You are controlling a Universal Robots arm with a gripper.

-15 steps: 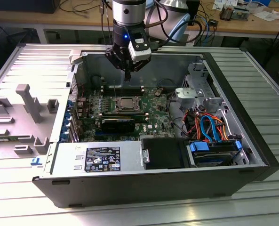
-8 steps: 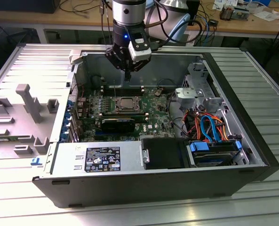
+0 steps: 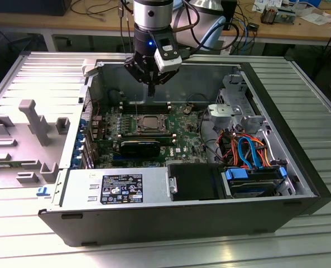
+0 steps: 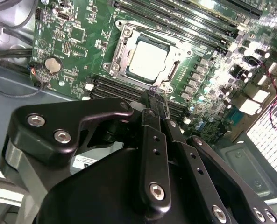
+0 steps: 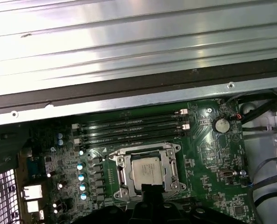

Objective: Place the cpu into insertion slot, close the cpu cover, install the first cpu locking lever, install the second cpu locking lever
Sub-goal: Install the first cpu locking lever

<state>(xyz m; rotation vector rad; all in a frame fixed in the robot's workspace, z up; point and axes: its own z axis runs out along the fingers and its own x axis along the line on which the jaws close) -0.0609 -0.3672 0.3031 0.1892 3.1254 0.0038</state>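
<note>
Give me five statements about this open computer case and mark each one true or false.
1. The cpu lies in the insertion slot. True.
2. The end effector grips the cpu. False: it is shut on nothing and hangs above the green board, while the chip sits in the slot.
3. The cpu cover stands upright, swung open. False: it lies flat around the chip, whose metal top shows through its window.
4. A round coin cell sits on the green board. True.
5. The chip rests on the ribbed metal table outside the case. False: it is inside the case, on the board.
</note>
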